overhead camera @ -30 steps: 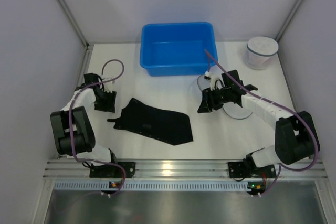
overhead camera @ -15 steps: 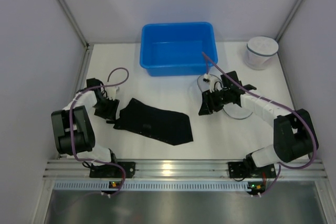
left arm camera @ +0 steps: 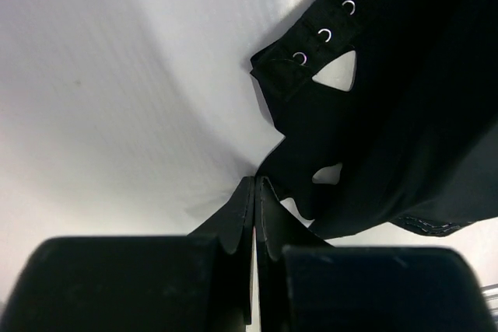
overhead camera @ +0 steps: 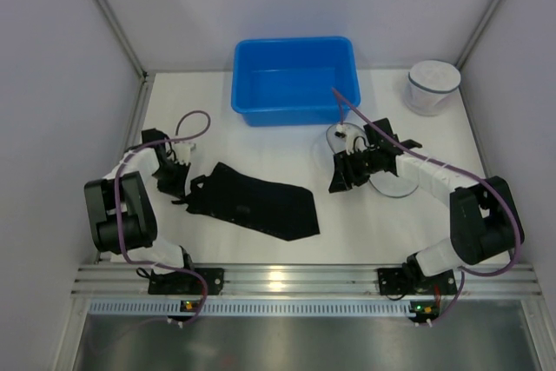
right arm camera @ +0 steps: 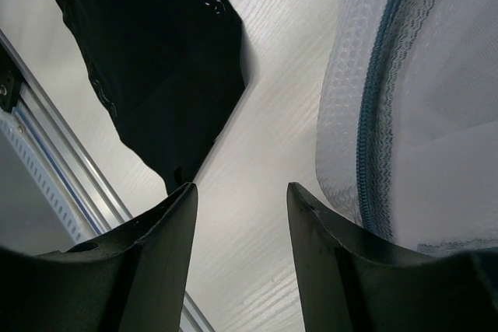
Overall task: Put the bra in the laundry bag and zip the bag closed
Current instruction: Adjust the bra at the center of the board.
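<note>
The bra lies flat on the table, a dark, rumpled strip slanting from the left arm toward the middle and well outside the laundry bag. Its hook-and-eye end is folded over at the left arm's side, the metal eyes facing up.

The left gripper is down at that end. Its fingers are pressed together with the tips right at the fabric's edge. It reads as an attempt to pinch the edge, but the wrist view does not show whether any cloth is actually caught between them. Taking an end makes sense, since the garment could then be dragged or lifted lengthwise toward the bag.

The right gripper hangs over bare table between the bra's other end and the bag, fingers apart and holding nothing. The white mesh sits just beside its right finger, and the bag's bluish zipper runs up through it. From there it looks placed to take the bag's rim and hold the mouth open. How far the zipper is undone cannot be judged.

Farther out, a blue bin stands at the back of the table and a white round container sits in the far right corner; both are well clear of the route from bra to bag. The likelier snag is the right arm itself — it lies across part of the bag, so the mouth is partly covered from above.
</note>
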Controlling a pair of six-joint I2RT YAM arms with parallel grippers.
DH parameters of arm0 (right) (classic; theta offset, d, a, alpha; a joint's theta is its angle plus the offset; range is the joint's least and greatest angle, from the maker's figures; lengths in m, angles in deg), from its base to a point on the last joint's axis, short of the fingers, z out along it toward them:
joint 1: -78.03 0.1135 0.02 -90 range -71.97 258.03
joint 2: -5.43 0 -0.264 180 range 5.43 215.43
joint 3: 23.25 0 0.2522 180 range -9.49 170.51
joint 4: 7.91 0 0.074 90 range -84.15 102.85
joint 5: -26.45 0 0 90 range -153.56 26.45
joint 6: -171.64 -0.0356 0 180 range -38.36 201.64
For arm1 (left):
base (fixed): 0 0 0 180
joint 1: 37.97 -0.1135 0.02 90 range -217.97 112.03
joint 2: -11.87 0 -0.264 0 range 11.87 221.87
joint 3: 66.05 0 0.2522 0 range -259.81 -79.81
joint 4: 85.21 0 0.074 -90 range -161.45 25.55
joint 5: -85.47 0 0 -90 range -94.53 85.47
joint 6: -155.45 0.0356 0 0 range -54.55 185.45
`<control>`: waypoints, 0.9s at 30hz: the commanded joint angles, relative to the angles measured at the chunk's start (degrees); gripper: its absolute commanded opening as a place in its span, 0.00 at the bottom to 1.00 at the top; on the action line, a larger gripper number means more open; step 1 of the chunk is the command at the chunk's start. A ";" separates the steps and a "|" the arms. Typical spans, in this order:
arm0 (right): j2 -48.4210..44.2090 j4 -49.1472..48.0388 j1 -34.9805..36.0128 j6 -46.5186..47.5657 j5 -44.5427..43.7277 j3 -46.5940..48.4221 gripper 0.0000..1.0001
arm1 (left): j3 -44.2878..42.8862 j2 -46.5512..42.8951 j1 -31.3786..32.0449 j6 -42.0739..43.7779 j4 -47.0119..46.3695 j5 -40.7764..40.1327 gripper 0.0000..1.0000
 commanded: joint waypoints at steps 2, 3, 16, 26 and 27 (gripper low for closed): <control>0.04 -0.51 0.72 0.81 0.20 0.93 0.50 | -2.11 1.28 -2.93 -0.92 -3.81 -6.32 0.00; 0.04 -0.51 0.80 0.72 0.29 0.94 0.50 | -2.64 0.23 -3.29 -0.84 -4.26 -7.22 0.00; -0.48 -0.77 0.72 0.81 0.55 0.59 0.50 | -4.14 -7.95 -3.99 -1.09 -2.68 2.43 0.32; -1.89 -0.16 0.80 1.25 -0.15 0.06 0.50 | -5.73 2.93 -3.90 -6.46 -2.77 7.45 0.49; -1.81 -0.07 0.72 1.25 -0.15 0.06 0.51 | -5.64 3.47 -3.90 -6.63 -2.85 7.45 0.49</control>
